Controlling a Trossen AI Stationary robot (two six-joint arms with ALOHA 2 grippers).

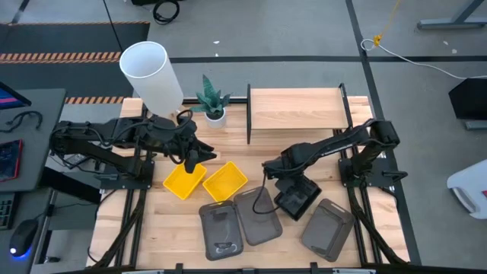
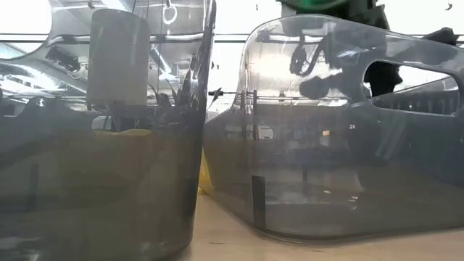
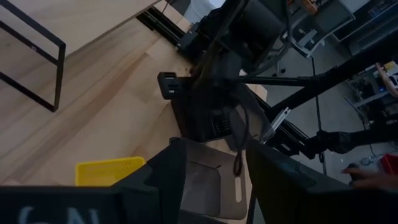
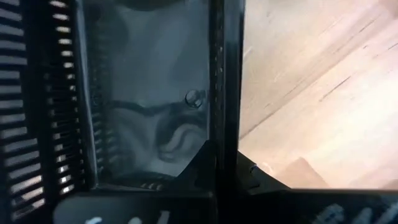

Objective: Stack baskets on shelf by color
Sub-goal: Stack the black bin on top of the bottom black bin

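Grey baskets (image 1: 223, 228), three in number, lie along the tabletop's (image 1: 152, 228) front edge. Right gripper (image 1: 283, 193) is clamped on the wall of a black slotted basket (image 1: 297, 199) just behind them. Left gripper (image 1: 192, 163), fingers parted, stands over one of two yellow baskets (image 1: 184, 181) near the centre. Shelf (image 1: 297, 108) sits at the rear edge, bare.

So the wooden table (image 1: 152, 221) has a small light-wood shelf (image 1: 295, 108) sitting at its back edge, bare top. Just left of the shelf there's a little potted plant (image 1: 212, 101). Two yellow baskets (image 1: 205, 181) lie side by side mid-table, left of centre. Along the front edge are three grey baskets (image 1: 259, 221), with a black basket (image 1: 295, 199) right behind them.
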